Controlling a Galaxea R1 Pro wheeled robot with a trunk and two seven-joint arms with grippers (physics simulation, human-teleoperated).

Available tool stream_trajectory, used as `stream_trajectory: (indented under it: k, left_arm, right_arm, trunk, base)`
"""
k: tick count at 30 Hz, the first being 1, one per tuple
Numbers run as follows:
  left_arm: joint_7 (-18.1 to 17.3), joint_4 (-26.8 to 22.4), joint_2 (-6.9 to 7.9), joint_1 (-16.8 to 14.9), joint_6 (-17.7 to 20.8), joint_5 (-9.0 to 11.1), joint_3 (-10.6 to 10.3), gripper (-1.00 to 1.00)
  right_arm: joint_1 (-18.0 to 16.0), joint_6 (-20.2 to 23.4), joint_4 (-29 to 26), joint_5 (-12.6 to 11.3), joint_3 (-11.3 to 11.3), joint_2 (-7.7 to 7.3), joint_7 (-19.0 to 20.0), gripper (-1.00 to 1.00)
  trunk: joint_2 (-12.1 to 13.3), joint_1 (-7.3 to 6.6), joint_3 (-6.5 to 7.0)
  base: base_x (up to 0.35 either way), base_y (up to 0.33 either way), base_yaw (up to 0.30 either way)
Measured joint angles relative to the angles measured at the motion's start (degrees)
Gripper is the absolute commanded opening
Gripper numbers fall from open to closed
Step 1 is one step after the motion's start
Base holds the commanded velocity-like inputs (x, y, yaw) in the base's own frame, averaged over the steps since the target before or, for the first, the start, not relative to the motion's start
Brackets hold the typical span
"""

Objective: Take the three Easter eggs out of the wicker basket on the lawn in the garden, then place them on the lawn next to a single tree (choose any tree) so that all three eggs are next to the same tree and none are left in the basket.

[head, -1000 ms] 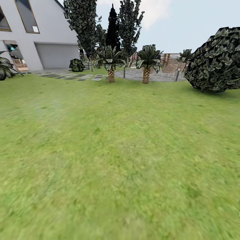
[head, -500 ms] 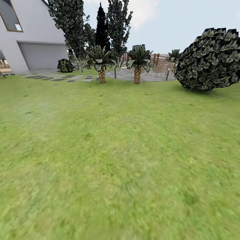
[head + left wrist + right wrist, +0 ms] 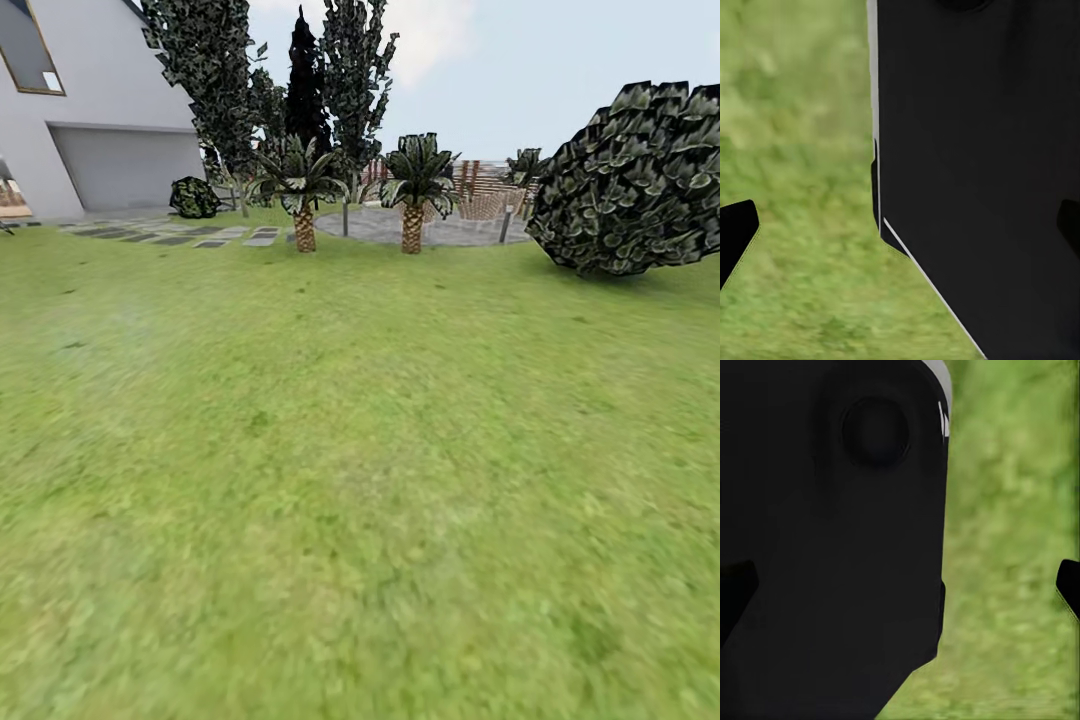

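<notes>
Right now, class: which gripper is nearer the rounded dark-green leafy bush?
Right, probably. Right gripper and left gripper both hang by the robot's black body; the bush stands far off, rightward.

A white house point(image 3: 90, 110) with a grey garage door point(image 3: 125, 165) stands at ten o'clock. Two palms point(image 3: 412, 195) front a grey stone patio point(image 3: 440, 228) at twelve; a dark leafy bush point(image 3: 630, 180) fills two o'clock under pale blue sky.

no legible txt, no labels, no signs

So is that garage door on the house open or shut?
Shut: the garage door shows as one flat grey panel filling its opening in the white house.
</notes>
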Motion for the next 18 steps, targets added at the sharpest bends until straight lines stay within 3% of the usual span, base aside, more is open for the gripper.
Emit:
stream_trajectory:
  k: [18]
  left_arm:
    - [-0.08, 0.08, 0.00, 0.00, -0.08, 0.00, 0.06, 1.00]
  right_arm:
    - [0.00, -0.02, 0.00, 0.00, 0.01, 0.00, 0.00, 1.00]
  trunk:
    - [0.00, 0.00, 0.00]
  base:
    - [0.343, 0.000, 0.000]
